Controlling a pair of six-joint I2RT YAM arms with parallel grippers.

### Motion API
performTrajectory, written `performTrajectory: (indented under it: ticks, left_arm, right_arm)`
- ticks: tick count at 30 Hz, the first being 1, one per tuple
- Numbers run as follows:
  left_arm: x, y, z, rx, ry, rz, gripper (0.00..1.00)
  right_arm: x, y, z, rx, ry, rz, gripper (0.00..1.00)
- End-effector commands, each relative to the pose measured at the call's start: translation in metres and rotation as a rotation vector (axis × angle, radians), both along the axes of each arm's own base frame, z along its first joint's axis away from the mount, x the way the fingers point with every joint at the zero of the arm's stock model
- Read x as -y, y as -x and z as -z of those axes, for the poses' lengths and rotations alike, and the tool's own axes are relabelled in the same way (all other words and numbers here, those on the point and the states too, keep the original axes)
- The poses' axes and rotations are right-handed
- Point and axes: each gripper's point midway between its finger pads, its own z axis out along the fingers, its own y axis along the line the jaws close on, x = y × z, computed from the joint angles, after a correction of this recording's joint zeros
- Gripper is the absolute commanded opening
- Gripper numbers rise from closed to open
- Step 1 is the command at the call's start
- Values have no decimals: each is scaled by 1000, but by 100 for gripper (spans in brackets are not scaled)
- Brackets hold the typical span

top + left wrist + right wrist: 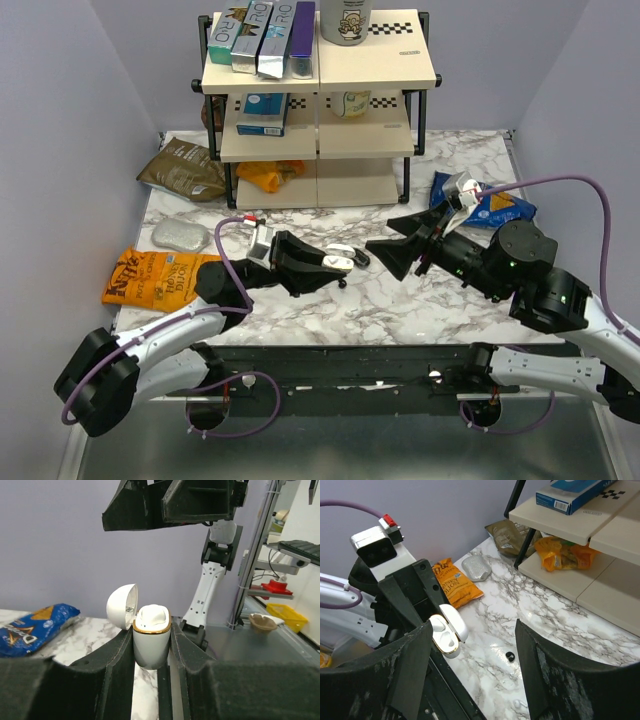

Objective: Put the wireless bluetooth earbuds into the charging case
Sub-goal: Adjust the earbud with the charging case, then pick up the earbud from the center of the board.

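My left gripper (335, 262) is shut on the white, gold-rimmed charging case (341, 257) and holds it above the marble table with its lid open. In the left wrist view the case (151, 641) sits upright between the pads. From the right wrist view the case (445, 636) shows two white wells with nothing black in them. One tiny black earbud (510, 656) lies on the marble below the case, and also shows in the top view (344, 285). The second earbud is out of view. My right gripper (392, 250) is open and empty, just right of the case.
A three-tier shelf rack (320, 100) with boxes stands at the back. An orange chip bag (160, 278), a silver pouch (180, 235) and a brown bag (185, 168) lie at the left. A blue bag (495, 208) lies behind my right arm.
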Motion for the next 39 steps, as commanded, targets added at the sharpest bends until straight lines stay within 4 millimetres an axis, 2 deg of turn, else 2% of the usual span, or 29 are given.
performTrajectory:
  ticks: [1, 4, 5, 7, 8, 9, 10, 11, 13, 14, 15, 17, 20, 25, 27, 29, 31, 34, 35, 39]
  left_arm:
    - [-18, 27, -40, 190, 149, 49, 0]
    - [-17, 16, -33, 155, 117, -15, 0]
    - [-22, 15, -37, 204, 125, -65, 0]
    - [-23, -4, -20, 143, 69, -170, 0]
    - [-32, -5, -27, 190, 82, -239, 0]
    - [-33, -19, -12, 129, 26, -307, 0]
    - [-37, -24, -3, 110, 3, -351, 0]
    - [-46, -22, -8, 121, 24, -389, 0]
    - [-57, -36, 11, 75, -11, -492, 0]
    - [-65, -33, 7, 80, 12, -520, 0]
    - [-69, -38, 14, 56, -4, -554, 0]
    - [-81, -44, 13, 24, 17, -629, 0]
    - [-88, -50, 17, -9, 9, -674, 0]
    - [-85, -45, 15, -17, 16, -648, 0]
    - [-84, -44, 16, -24, 16, -638, 0]
    - [-84, -42, 15, -20, 19, -633, 0]
    - [-84, -41, 14, -16, 22, -636, 0]
    - [-85, -40, 11, -7, 26, -636, 0]
    - [-84, -40, 11, -3, 23, -636, 0]
    - [-84, -40, 12, -6, 14, -641, 0]
  right_arm:
    - [7, 2, -7, 39, -28, 5, 75]
    - [17, -9, 4, 30, -5, 89, 76]
    - [21, -15, 22, 6, 42, 131, 76]
    - [31, -36, 54, -34, 132, 272, 75]
    - [32, -38, 71, -55, 184, 290, 74]
    - [29, -41, 104, -92, 250, 296, 73]
    - [22, -42, 126, -125, 296, 290, 73]
    - [16, -42, 147, -164, 331, 276, 72]
    - [4, -36, 201, -265, 414, 239, 70]
    - [-3, -36, 213, -287, 415, 224, 68]
    - [-10, -32, 224, -317, 418, 199, 68]
    - [-16, -32, 258, -359, 473, 190, 66]
    - [-22, -32, 288, -409, 543, 181, 61]
    - [-23, -25, 326, -468, 627, 154, 57]
    - [-21, -21, 338, -492, 641, 147, 47]
    - [-22, -19, 341, -497, 636, 140, 35]
    - [-20, -16, 349, -509, 654, 133, 27]
    - [-21, -13, 357, -527, 678, 110, 11]
    - [-22, -11, 361, -535, 687, 102, 1]
    - [-27, -4, 371, -565, 699, 58, 1]
